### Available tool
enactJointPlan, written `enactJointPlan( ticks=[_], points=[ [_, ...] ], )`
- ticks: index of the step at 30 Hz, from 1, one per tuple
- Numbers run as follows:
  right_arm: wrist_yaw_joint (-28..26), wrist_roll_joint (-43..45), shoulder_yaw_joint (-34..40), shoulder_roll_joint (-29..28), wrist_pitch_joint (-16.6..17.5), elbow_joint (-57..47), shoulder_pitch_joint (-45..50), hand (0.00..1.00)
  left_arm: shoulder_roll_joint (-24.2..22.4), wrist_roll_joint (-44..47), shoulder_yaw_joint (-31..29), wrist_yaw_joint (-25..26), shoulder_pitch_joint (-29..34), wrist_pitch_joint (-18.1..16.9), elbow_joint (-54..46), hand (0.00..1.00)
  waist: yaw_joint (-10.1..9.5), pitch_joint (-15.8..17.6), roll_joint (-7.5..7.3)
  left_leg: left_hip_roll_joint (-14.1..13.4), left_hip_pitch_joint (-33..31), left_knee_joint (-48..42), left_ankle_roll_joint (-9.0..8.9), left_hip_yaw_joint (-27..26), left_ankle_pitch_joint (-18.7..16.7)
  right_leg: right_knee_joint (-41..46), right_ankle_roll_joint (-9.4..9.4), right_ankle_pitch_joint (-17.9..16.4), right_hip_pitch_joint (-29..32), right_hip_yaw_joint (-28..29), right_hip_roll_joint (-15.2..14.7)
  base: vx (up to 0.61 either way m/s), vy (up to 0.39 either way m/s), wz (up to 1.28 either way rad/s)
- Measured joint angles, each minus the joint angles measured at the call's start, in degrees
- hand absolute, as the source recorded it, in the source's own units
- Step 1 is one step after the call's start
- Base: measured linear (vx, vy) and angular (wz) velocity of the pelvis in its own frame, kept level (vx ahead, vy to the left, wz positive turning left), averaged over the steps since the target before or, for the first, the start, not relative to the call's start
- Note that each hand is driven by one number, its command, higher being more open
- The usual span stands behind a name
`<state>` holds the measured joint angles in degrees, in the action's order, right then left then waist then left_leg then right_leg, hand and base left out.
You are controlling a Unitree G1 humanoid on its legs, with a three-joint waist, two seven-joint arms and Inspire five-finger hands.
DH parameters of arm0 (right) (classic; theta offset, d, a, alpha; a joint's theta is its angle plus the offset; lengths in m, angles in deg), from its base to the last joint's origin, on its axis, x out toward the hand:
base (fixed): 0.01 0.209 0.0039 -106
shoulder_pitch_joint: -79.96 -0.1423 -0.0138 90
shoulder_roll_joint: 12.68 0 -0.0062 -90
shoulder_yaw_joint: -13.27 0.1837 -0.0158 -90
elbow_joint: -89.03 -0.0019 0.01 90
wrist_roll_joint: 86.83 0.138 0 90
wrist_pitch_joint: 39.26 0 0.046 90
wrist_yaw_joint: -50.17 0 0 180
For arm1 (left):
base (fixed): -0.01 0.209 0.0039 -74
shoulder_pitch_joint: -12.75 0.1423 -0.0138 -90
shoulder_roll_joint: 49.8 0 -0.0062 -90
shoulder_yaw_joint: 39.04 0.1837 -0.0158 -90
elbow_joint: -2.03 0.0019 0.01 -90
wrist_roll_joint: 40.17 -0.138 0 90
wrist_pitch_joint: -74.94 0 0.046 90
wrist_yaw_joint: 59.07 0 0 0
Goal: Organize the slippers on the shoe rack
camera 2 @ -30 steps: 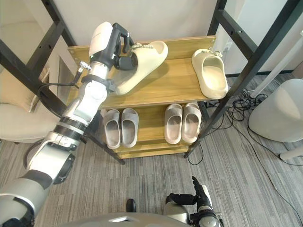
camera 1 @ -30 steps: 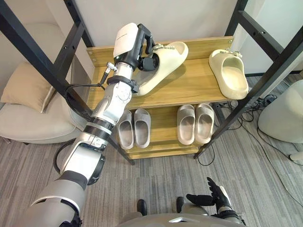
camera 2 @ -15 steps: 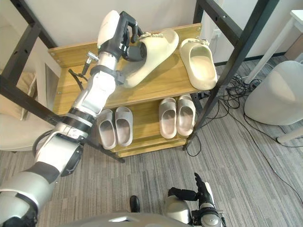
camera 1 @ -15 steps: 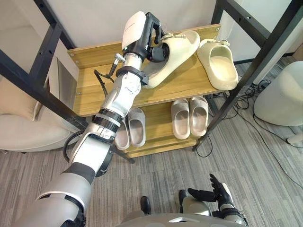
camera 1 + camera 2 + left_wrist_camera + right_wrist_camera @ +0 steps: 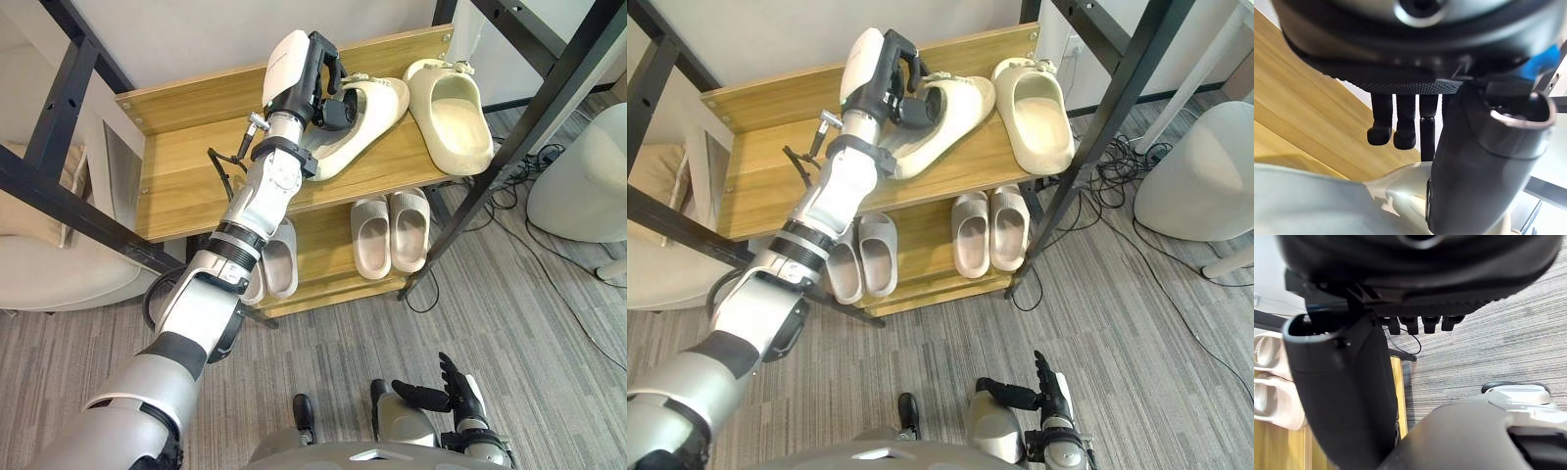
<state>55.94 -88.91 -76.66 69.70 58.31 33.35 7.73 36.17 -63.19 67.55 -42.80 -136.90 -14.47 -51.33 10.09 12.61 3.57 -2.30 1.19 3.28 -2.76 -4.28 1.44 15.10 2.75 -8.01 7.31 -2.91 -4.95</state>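
A wooden shoe rack [image 5: 196, 171] stands in front of me. On its top shelf my left hand [image 5: 323, 83] is shut on a cream slipper [image 5: 377, 113], which lies slanted with one end close beside a second cream slipper [image 5: 453, 117] at the shelf's right end. In the left wrist view the thumb [image 5: 1479, 171] reaches to the cream slipper [image 5: 1317, 205] and the fingers [image 5: 1396, 127] show above it. Two pairs of grey slippers [image 5: 390, 230] [image 5: 279, 259] sit on the lower shelf. My right hand [image 5: 453, 392] hangs low over the floor, open.
Black metal posts [image 5: 534, 108] cross in front of the rack on both sides. A beige armchair [image 5: 39, 274] is at the left, a white rounded seat [image 5: 588, 186] at the right. Cables [image 5: 509, 196] lie on the carpet by the rack's right leg.
The camera has shifted. My left hand has carried the cream slipper to the right along the top shelf, closing the gap to the second cream slipper. The right hand stays low.
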Motion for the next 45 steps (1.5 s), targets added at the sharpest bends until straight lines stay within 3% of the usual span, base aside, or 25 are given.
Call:
enactJointPlan(
  ticks=[33, 40, 45],
  points=[
    [0.7, 0.0, 0.0, 0.0, 0.7, 0.3, 0.7, 1.00, -0.3, -1.3, 0.1, 1.9, -0.8, 0.1, -3.6, 1.00, -1.77, 0.1, -0.17, 0.3, -0.7, -1.0, -0.01, 2.0, 0.0, 0.0, -0.04, 0.0, -0.8, -1.8, -0.3, 0.00, 0.000, 0.02],
    [0.7, 0.0, 0.0, 0.3, 0.7, 1.7, 0.4, 1.00, 1.5, 2.7, -0.2, 2.1, 4.4, -1.8, -13.2, 1.00, -2.51, 0.0, 0.04, 0.3, -0.5, -1.3, -0.01, 3.5, 0.0, -1.3, -0.05, 0.0, -2.4, -3.3, -0.5, 0.00, -0.001, 0.10],
    [0.6, -0.1, 0.0, 0.5, 0.3, 2.8, -0.3, 1.00, 1.4, 15.9, -4.1, 1.9, 12.7, -3.8, -17.8, 1.00, -2.98, -0.1, 0.25, 0.3, -0.4, -1.3, -0.02, 3.9, 0.0, -2.3, 0.01, 0.4, -3.3, -3.8, -0.4, 0.00, 0.003, 0.03]
  ],
)
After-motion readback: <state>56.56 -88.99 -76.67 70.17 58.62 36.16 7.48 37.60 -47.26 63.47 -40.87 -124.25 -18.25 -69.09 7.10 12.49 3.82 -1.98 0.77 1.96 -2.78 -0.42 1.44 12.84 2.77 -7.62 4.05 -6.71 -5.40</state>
